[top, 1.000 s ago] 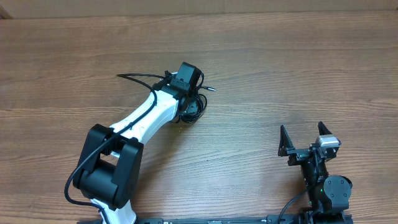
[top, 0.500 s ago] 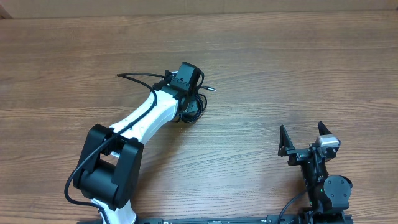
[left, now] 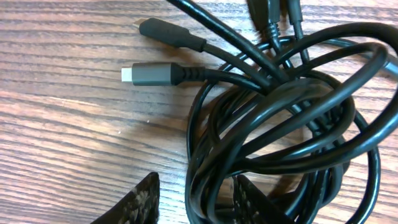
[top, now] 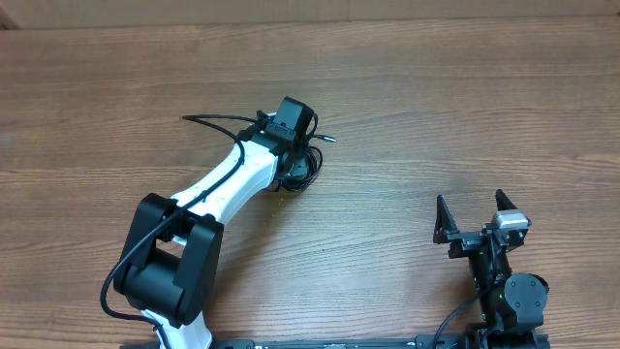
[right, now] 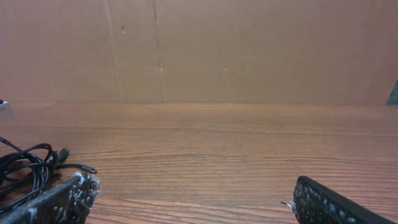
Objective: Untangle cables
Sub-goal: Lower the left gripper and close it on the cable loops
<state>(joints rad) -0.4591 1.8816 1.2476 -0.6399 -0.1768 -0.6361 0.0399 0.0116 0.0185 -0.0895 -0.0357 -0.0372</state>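
Down at the lower edge of the left wrist view, the left gripper (left: 196,202) stands with its jaws apart, straddling a few black strands of the cables (left: 280,124). Their knotted loops fill the right of that frame. A grey-tipped plug (left: 155,74) points left at upper left, lying on the wooden table (top: 436,97). At lower right of the overhead view, the right gripper (top: 475,215) is spread wide and holds nothing, well apart from the bundle.

overhd: top-down, far | L wrist: close, down on cables (left: 277,84) | R wrist: low, level, cables far-left
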